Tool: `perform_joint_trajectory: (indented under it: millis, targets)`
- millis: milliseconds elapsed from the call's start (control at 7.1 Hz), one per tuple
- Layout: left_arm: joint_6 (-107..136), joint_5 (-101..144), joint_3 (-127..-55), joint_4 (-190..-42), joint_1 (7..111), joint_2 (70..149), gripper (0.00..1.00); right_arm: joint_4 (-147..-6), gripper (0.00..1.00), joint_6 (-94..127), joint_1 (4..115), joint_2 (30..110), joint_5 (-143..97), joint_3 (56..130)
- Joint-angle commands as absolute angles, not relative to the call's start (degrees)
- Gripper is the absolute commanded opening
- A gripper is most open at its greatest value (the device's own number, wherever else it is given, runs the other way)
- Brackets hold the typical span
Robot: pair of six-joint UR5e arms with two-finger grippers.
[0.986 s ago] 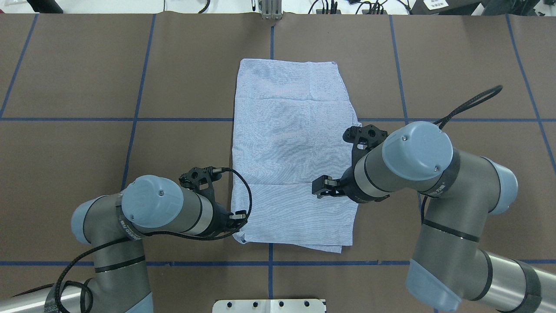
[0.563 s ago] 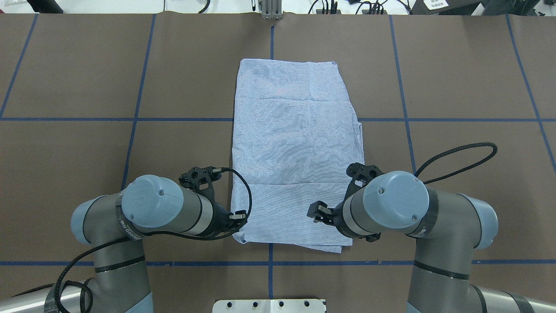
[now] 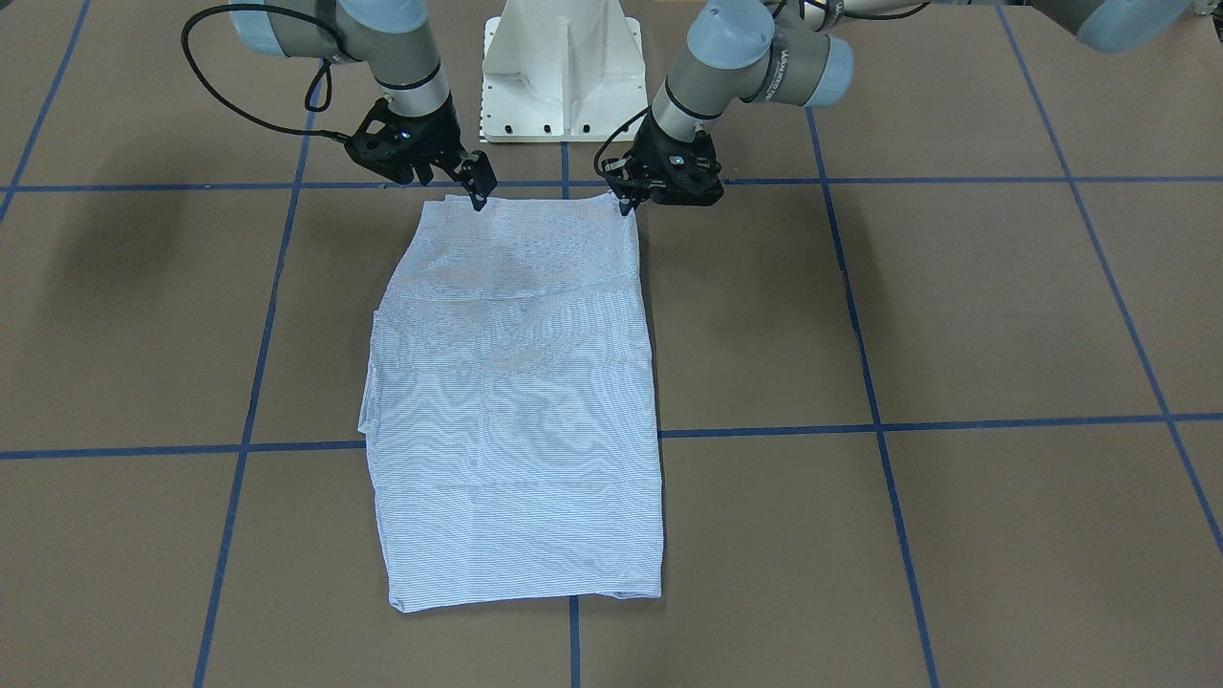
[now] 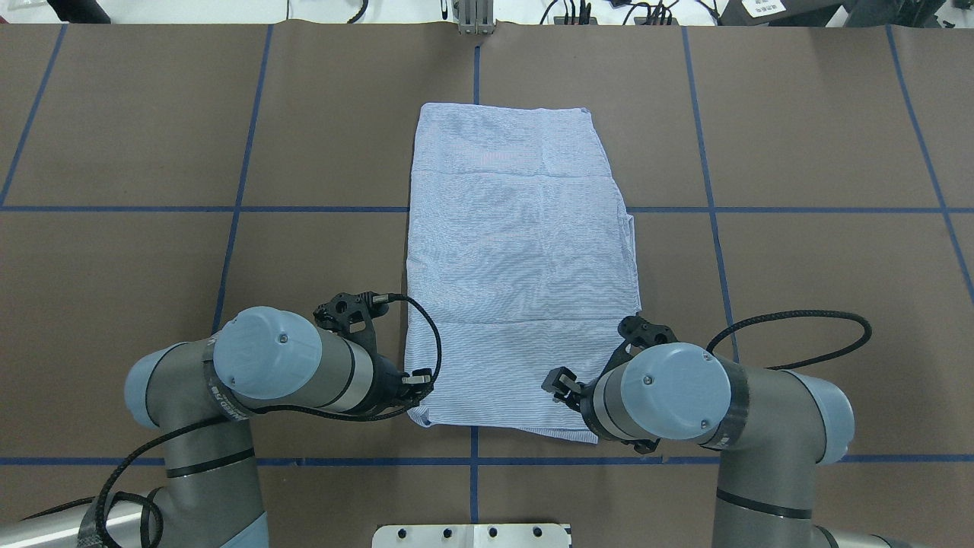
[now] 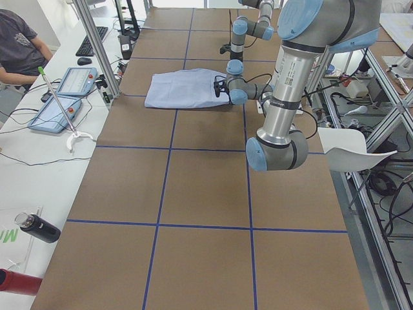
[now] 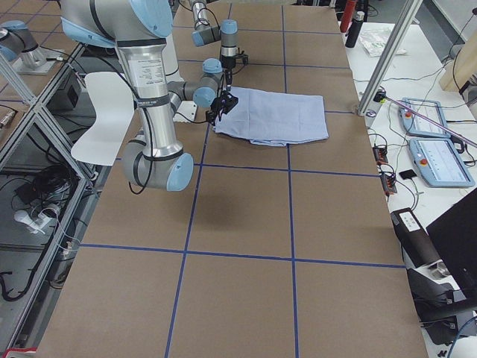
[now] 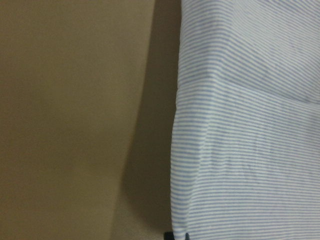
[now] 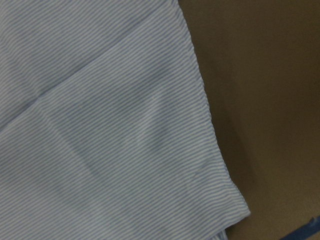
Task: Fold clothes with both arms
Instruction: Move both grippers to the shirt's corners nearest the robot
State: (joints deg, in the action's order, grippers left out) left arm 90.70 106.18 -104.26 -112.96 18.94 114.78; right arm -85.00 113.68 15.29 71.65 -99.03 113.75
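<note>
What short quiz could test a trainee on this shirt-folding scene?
1. True or false: the striped shirt lies crumpled in a heap.
2. Where are the left gripper and the right gripper? A) at the shirt's edge nearest the white pedestal base; B) at its far edge; C) over its middle.
3. Fill in: the tape lines on the brown table are ___.
Key: 1 false, it lies flat, folded into a long rectangle; 2 A; 3 blue.

One shirt [image 4: 517, 266], one table [image 4: 799, 114], two arms (left [image 4: 274, 365], right [image 4: 677, 392]) and two end effectors (left [image 3: 626, 203], right [image 3: 478, 196]).
</note>
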Motion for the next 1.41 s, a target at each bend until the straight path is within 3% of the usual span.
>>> perform_joint_trajectory:
  millis: [0, 845, 986, 1267]
  targets:
    - [90.7, 106.2, -104.3, -112.9, 19.0, 114.8, 0.00, -85.0, 1.00, 114.0, 15.1, 71.5, -99.0, 111.0]
    - [90.7, 106.1, -104.3, -112.9, 19.1, 114.8, 0.00, -85.0, 0.99, 114.0, 14.2, 71.3, -98.5, 110.0]
    - [90.7, 106.1, -104.3, -112.9, 19.1, 114.8, 0.00, -85.0, 0.96, 113.8, 14.2, 71.4, -98.5, 110.0]
    - [90.7, 106.1, -104.3, -112.9, 19.1, 114.8, 0.00, -85.1, 0.69, 113.6, 14.2, 71.3, -98.5, 110.1]
